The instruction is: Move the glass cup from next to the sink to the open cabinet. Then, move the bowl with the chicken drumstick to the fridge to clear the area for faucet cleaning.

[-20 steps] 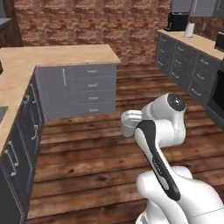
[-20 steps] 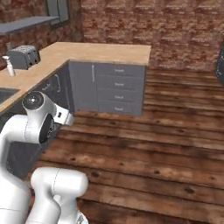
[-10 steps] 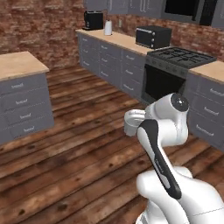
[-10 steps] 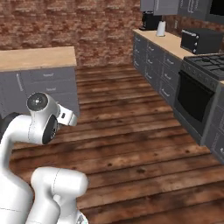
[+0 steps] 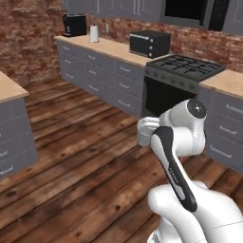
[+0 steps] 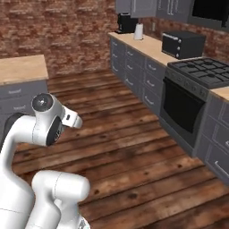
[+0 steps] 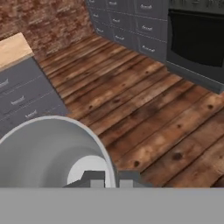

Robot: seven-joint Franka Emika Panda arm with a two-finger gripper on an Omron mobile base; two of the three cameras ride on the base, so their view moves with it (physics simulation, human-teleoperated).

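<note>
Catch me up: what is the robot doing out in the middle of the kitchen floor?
The arm is folded close to its body, and the gripper holds the glass cup in front of it; the hand view looks down into the cup over the wooden floor. The base faces a counter run with a black stove, a microwave and a coffee maker. The cup is in transit, not yet placed.

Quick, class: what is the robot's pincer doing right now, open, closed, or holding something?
Pincer: closed on the glass cup, gripping its rim.
</note>
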